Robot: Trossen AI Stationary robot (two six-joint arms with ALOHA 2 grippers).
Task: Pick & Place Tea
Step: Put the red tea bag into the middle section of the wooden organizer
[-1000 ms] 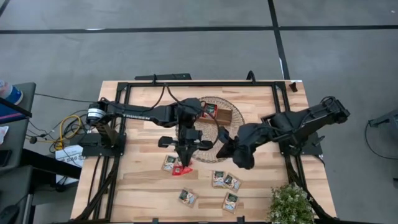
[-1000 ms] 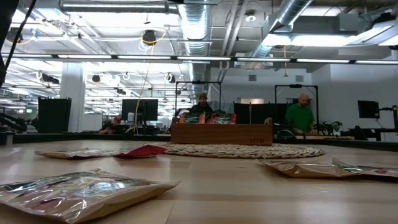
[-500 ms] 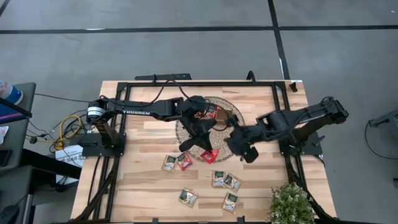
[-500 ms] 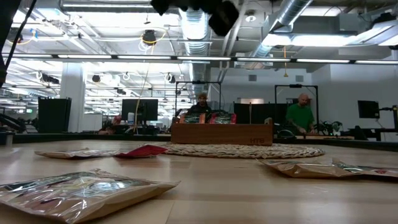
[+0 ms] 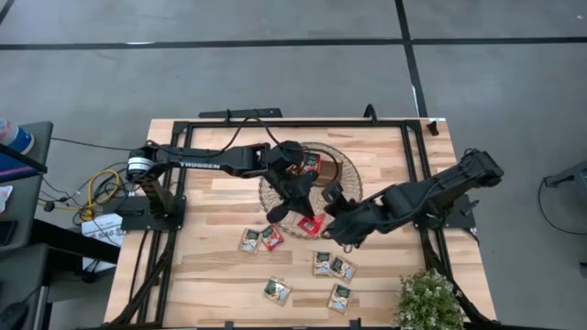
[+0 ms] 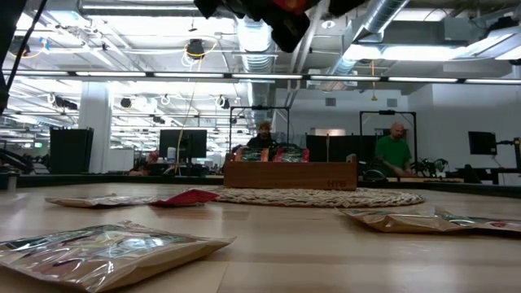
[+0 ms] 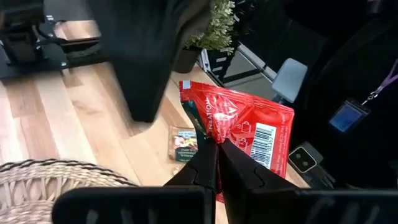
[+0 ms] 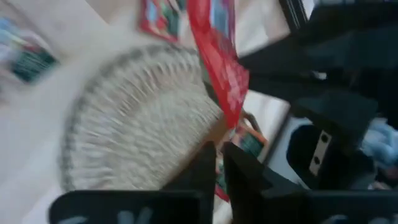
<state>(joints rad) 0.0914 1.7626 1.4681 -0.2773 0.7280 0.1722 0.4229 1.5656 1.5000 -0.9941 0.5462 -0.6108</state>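
Two dark grippers met over the near edge of the round woven wicker mat (image 5: 307,183). Left gripper (image 7: 217,155) was clamped on a flat, glossy red sachet (image 7: 245,134) (barcode showing), held above the mat. Right gripper (image 5: 328,218) sat just beside it; fingers nearly together, nothing visibly held. Other flat square sachets (image 5: 332,267) lay on the pale wood-plank table (image 5: 211,202) nearer than both grippers. Brown wooden tray (image 6: 290,174) stood on the mat. Open office behind, exposed ducts.
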